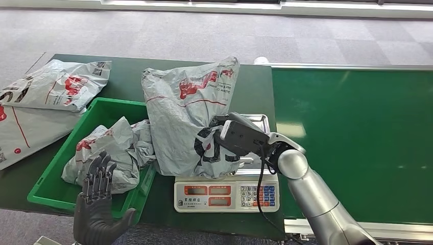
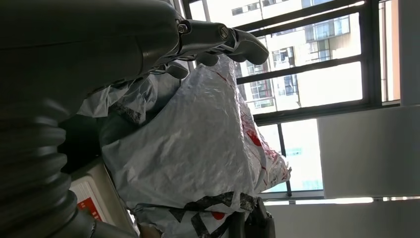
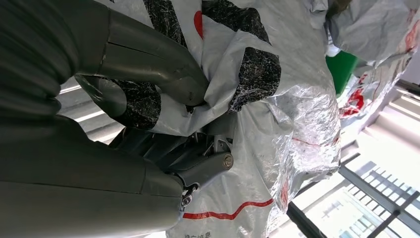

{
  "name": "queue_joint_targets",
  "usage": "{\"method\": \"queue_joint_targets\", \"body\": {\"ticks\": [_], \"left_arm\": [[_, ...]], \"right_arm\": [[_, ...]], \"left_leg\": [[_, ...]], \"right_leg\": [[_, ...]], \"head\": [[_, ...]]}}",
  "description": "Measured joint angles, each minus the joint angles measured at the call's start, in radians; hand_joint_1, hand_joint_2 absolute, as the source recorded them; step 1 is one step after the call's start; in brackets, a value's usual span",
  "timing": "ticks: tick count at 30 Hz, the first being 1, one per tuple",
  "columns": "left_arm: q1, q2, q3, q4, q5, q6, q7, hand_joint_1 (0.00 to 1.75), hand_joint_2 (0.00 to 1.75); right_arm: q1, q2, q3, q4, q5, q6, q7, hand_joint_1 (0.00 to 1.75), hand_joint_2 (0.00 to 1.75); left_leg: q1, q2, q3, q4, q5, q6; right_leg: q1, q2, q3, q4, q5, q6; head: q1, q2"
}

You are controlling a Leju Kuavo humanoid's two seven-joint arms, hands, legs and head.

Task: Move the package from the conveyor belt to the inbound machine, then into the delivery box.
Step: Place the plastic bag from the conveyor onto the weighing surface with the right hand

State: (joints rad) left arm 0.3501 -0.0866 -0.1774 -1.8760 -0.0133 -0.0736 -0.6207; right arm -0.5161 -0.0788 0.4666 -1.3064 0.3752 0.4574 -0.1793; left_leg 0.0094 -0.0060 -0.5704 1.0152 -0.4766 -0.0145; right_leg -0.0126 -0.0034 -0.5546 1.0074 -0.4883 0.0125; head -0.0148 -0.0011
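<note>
**Grey package upright on the scale, gripped by the right hand**

The grey package (image 1: 186, 115) stands tall on the scale (image 1: 227, 194), its long axis running up and away from the robot, its top edge toward the far side of the dark green table (image 1: 127, 76). The right hand (image 1: 224, 140) clasps its lower near corner; in the right wrist view the thumb (image 3: 168, 74) presses into the crumpled black-printed plastic. The left hand (image 1: 97, 204) hovers with fingers spread, holding nothing, at the near edge of the green bin (image 1: 66, 153); it seems apart from the crumpled bags (image 1: 115, 150) there, though depth is hard to judge. The conveyor belt (image 1: 357, 138) lies to the right.
</note>
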Motion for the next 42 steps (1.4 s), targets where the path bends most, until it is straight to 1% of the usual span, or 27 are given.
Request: {"method": "queue_joint_targets", "body": {"ticks": [2, 3, 7, 9, 13, 18, 24, 27, 29, 31, 33, 35, 38, 40, 42], "left_arm": [[0.0, 0.0, 0.0, 0.0, 0.0, 0.0, 0.001, 0.0, 1.75], [0.0, 0.001, 0.0, 0.0, 0.001, -0.001, 0.001, 0.0, 1.75], [0.0, 0.001, 0.0, 0.0, 0.001, -0.006, 0.016, 0.0, 1.75], [-0.001, 0.001, 0.0, 0.0, 0.001, -0.009, 0.025, 0.0, 1.75], [-0.003, 0.001, 0.0, 0.0, 0.0, -0.022, 0.04, 0.0, 1.75], [-0.005, 0.0, 0.002, 0.0, -0.003, -0.034, 0.045, 0.0, 1.75], [-0.01, -0.007, 0.004, 0.0, -0.015, -0.061, 0.05, 0.0, 1.75], [-0.015, -0.012, 0.009, -0.002, -0.039, -0.06, 0.047, 0.0, 1.75], [-0.022, -0.013, 0.014, -0.009, -0.078, -0.052, 0.041, 0.0, 1.75], [-0.035, -0.014, 0.018, -0.022, -0.129, -0.033, 0.036, 0.0, 1.75], [-0.055, -0.013, 0.025, -0.036, -0.181, -0.013, 0.04, 0.0, 1.75], [-0.08, -0.013, 0.031, -0.047, -0.222, -0.003, 0.052, 0.0, 1.75], [-0.129, -0.011, 0.034, -0.052, -0.264, 0.006, 0.081, 0.0, 1.75], [-0.187, -0.001, 0.033, -0.039, -0.302, 0.027, 0.124, 0.0, 1.75], [-0.271, 0.016, 0.03, -0.005, -0.332, 0.051, 0.179, 0.0, 1.75]], "right_arm": [[-0.004, 0.0, 0.004, 0.005, 0.004, -0.003, 0.006, 0.11, 1.75], [-0.006, 0.0, 0.005, 0.007, 0.012, -0.009, 0.018, 0.0, 1.75], [-0.008, 0.0, 0.006, 0.018, 0.083, -0.071, 0.113, 0.0, 1.75], [-0.008, -0.002, 0.006, 0.024, 0.109, -0.092, 0.14, 0.0, 1.75], [-0.006, -0.006, 0.006, 0.033, 0.132, -0.104, 0.151, 0.0, 1.75], [-0.002, -0.009, 0.006, 0.034, 0.149, -0.1, 0.142, 0.0, 1.75], [-0.003, -0.011, 0.007, 0.018, 0.141, -0.073, 0.097, 0.0, 1.75], [-0.003, -0.017, 0.019, -0.005, 0.102, -0.055, 0.064, 0.0, 1.75], [0.001, -0.026, 0.03, -0.032, 0.053, -0.047, 0.023, 0.0, 1.75], [0.018, -0.04, 0.036, -0.074, 0.0, -0.067, -0.03, 0.0, 1.75], [0.059, -0.053, 0.026, -0.136, -0.041, -0.129, -0.08, 0.0, 1.75], [0.116, -0.06, -0.013, -0.213, -0.068, -0.194, -0.114, 0.0, 1.75], [0.2, -0.062, -0.099, -0.325, -0.089, -0.232, -0.146, 0.0, 1.75], [0.266, -0.062, -0.165, -0.406, -0.095, -0.248, -0.174, 0.0, 1.75], [0.34, -0.056, -0.237, -0.487, -0.097, -0.25, -0.202, 0.0, 1.75]], "left_leg": [[0.0, 0.0, 0.0, 0.0, 0.0, 0.0], [0.0, 0.0, 0.0, 0.0, 0.0, 0.0], [0.0, 0.0, 0.0, 0.0, 0.0, 0.0], [0.0, 0.0, 0.0, 0.0, 0.0, 0.0], [0.0, 0.001, 0.0, 0.0, 0.0, 0.0], [0.0, 0.001, 0.0, 0.0, 0.0, 0.0], [0.0, 0.001, 0.0, 0.0, 0.0, 0.0], [0.0, 0.001, 0.0, 0.0, 0.0, 0.0], [0.0, 0.001, 0.0, 0.0, 0.0, 0.0], [0.0, 0.0, 0.0, 0.0, 0.0, 0.0], [0.0, 0.0, 0.0, 0.0, 0.0, 0.0], [0.0, 0.0, 0.0, 0.0, 0.0, 0.0], [0.0, -0.001, 0.0, 0.001, 0.0, 0.0], [0.0, -0.002, 0.0, 0.001, 0.0, 0.0], [0.0, -0.005, -0.001, 0.001, 0.0, 0.0]], "right_leg": [[0.0, 0.0, 0.0, 0.0, 0.0, 0.0], [0.0, 0.0, 0.0, 0.0, 0.0, 0.0], [0.001, 0.0, 0.0, 0.0, 0.0, -0.001], [0.001, 0.001, -0.001, 0.0, 0.0, -0.001], [0.001, 0.001, -0.001, 0.0, 0.001, -0.001], [0.001, 0.001, -0.001, 0.0, 0.001, -0.001], [0.001, 0.001, -0.001, 0.0, 0.001, -0.001], [0.001, 0.001, -0.001, 0.0, 0.001, -0.001], [0.001, 0.001, -0.002, 0.0, 0.001, -0.001], [0.001, 0.0, -0.002, 0.0, 0.001, -0.001], [0.001, 0.0, -0.002, 0.0, 0.0, -0.001], [0.001, -0.001, -0.002, 0.0, 0.0, -0.001], [0.0, -0.001, -0.003, -0.001, 0.0, -0.001], [0.0, -0.003, -0.003, -0.001, 0.0, -0.001], [0.0, -0.007, -0.002, -0.001, 0.0, -0.001]], "head": [[0.0, 0.0], [0.0, 0.0], [0.0, 0.0], [0.0, 0.0], [0.0, 0.0], [0.0, 0.0], [0.0, 0.0], [0.0, 0.0], [0.0, 0.0], [0.0, 0.0], [0.0, 0.0], [0.0, 0.0], [0.0, 0.0], [0.0, 0.0], [0.0, 0.0]]}}
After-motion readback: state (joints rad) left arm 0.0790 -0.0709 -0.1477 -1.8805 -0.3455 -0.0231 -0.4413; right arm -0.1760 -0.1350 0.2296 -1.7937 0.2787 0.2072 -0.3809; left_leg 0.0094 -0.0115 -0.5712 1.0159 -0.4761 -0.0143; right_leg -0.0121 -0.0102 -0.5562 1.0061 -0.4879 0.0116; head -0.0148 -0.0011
